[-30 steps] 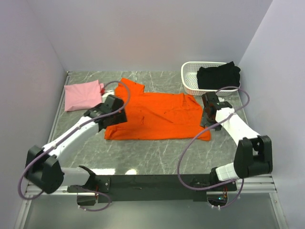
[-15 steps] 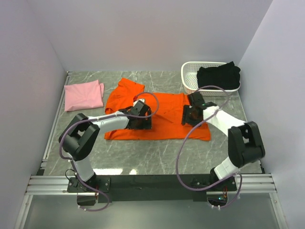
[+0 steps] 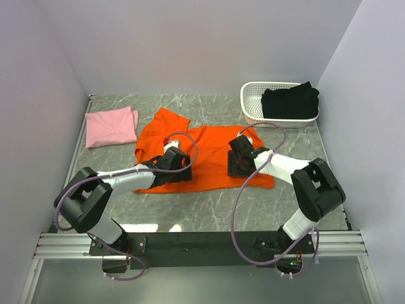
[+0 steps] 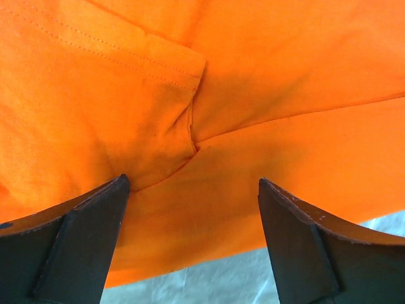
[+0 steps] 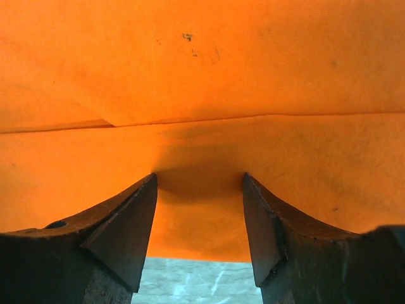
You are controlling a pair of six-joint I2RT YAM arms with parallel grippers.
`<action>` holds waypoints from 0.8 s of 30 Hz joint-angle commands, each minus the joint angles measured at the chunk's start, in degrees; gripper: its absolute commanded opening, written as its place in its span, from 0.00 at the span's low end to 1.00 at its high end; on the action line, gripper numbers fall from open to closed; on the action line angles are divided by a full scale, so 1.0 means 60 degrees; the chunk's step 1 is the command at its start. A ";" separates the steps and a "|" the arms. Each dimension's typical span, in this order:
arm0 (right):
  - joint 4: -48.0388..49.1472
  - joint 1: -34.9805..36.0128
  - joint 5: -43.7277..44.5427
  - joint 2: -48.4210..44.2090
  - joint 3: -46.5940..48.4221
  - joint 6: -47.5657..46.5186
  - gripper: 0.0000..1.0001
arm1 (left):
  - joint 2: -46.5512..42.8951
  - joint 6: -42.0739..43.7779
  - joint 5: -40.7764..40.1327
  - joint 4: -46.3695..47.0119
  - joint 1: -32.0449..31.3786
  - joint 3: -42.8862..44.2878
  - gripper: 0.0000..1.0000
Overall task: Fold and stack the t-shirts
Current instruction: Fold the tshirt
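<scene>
The orange shirt (image 3: 209, 149) lies crumpled on the surface (image 3: 209, 209). The left gripper (image 3: 179, 166) and right gripper (image 3: 239, 164) are spread over its near half. A pink shirt (image 3: 111, 126) lies left of it, and a black shirt (image 3: 290, 101) fills the basket (image 3: 252, 109) behind-right.

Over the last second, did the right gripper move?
Yes. The right gripper moved left, away from the basket and farther over the orange shirt.

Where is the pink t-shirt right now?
In the top view, the pink t-shirt lies folded at the far left of the table, just left of the spread orange t-shirt.
</scene>
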 commanded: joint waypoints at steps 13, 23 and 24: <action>-0.1361 0.1792 -0.0831 -0.1141 -0.2677 0.2330 0.64 | -0.1542 -0.1158 0.0409 -0.0833 -0.0688 -0.1764 0.91; -0.1449 0.2203 -0.1519 -0.3075 -0.4435 0.3458 0.64 | -0.1674 -0.2023 0.0073 -0.1139 -0.2254 -0.1898 0.92; -0.1493 0.2218 -0.1534 -0.3366 -0.4465 0.3531 0.65 | -0.1718 -0.2154 -0.0320 -0.1329 -0.2358 -0.1795 0.93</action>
